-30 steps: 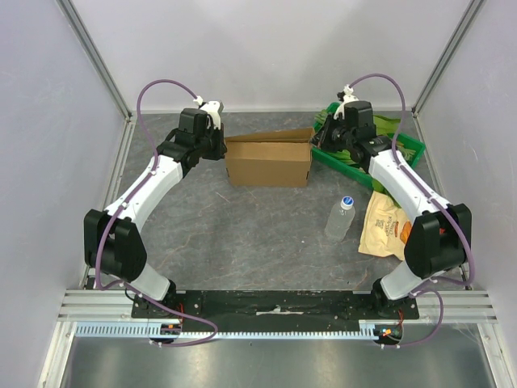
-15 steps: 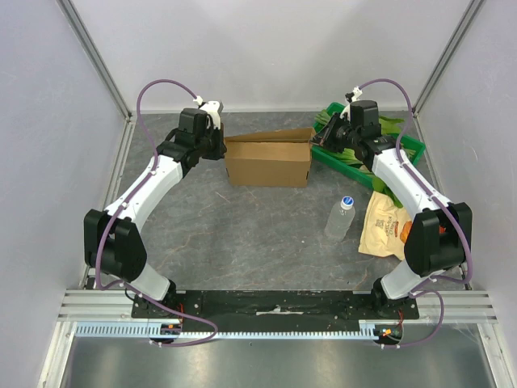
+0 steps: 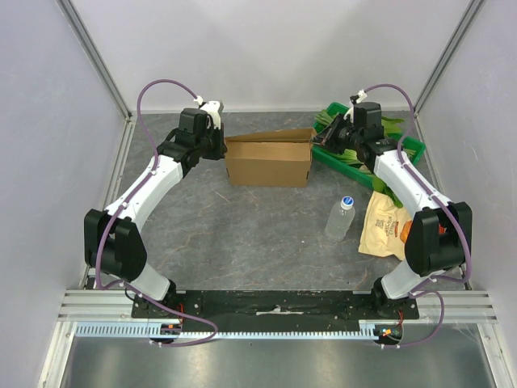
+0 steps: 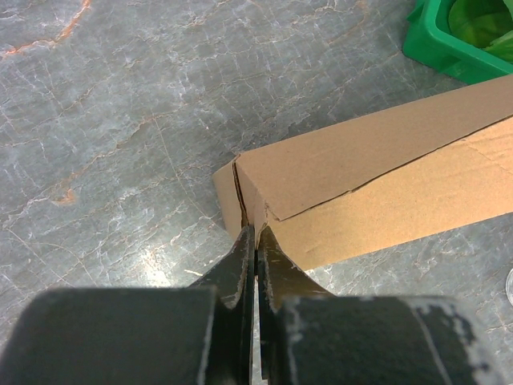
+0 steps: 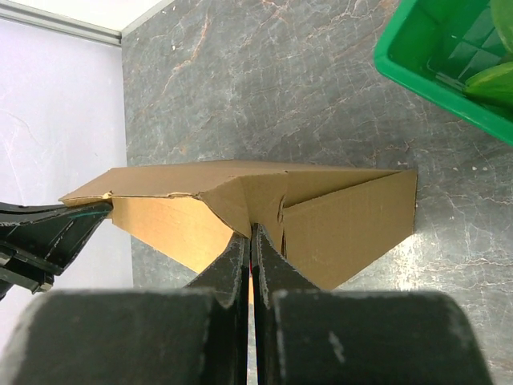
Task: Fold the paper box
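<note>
plain brown corrugated cardboard box (image 3: 268,162) sits at the far middle of the grey marbled table (image 3: 242,234), just left of the green plastic crate (image 3: 416,149). left gripper (image 4: 255,233) is squeezed shut with its tips right on the box's left end corner, can't tell if any card is pinched. right gripper (image 5: 251,234) is closed too, seemingly on the cardboard, by the right end flaps. i'd say the shell is up and we're at tucking ends and lid. next move probably needs right nudging that loose flap inward while left steadies.
</note>
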You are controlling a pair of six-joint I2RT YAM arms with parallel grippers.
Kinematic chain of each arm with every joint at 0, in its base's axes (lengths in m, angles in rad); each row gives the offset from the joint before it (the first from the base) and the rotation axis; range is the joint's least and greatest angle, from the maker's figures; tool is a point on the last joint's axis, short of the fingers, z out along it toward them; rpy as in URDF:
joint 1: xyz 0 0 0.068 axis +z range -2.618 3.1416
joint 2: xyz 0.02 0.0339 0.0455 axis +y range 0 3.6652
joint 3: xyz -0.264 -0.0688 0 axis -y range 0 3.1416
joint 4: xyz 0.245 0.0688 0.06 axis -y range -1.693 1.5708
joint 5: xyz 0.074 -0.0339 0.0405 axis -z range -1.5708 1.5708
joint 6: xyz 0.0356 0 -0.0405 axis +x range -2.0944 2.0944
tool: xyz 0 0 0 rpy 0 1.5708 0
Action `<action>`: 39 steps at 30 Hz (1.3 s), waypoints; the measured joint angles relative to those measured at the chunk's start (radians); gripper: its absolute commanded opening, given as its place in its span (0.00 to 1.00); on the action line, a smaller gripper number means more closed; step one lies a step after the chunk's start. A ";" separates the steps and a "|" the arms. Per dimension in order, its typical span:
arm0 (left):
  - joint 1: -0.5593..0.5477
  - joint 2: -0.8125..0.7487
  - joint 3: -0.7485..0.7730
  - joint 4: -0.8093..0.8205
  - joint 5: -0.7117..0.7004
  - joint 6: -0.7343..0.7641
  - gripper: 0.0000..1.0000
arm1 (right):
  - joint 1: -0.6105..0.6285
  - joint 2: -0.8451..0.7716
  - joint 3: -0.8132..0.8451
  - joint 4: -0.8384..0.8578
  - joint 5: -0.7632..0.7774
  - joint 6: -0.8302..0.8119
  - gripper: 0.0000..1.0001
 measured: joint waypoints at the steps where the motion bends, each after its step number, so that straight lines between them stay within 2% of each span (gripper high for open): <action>1: 0.000 0.000 0.000 0.000 0.000 0.000 0.02 | -0.001 0.000 -0.002 0.001 -0.002 0.002 0.00; 9: 0.000 0.001 0.000 0.002 0.001 0.000 0.02 | -0.007 -0.008 -0.038 0.049 -0.017 -0.024 0.00; 15: 0.000 0.003 0.000 0.006 0.001 0.000 0.02 | -0.006 -0.042 -0.114 0.137 -0.035 -0.136 0.00; 22: 0.000 0.003 0.000 0.008 0.000 0.000 0.02 | 0.016 -0.056 -0.129 0.160 -0.005 -0.288 0.00; 27: 0.000 0.004 0.000 0.009 -0.002 -0.001 0.02 | 0.095 -0.101 -0.184 0.212 0.158 -0.378 0.00; 31: 0.000 0.000 -0.021 0.046 -0.020 -0.005 0.02 | 0.190 -0.202 -0.325 0.314 0.341 -0.438 0.00; 35: -0.001 -0.030 -0.081 0.120 -0.027 -0.019 0.02 | 0.282 -0.328 -0.531 0.500 0.469 -0.498 0.00; 37: -0.002 -0.042 -0.100 0.137 -0.027 -0.024 0.02 | 0.305 -0.351 -0.589 0.581 0.510 -0.516 0.02; 39: -0.002 -0.043 -0.105 0.148 -0.027 -0.027 0.02 | 0.310 -0.343 -0.604 0.619 0.533 -0.521 0.09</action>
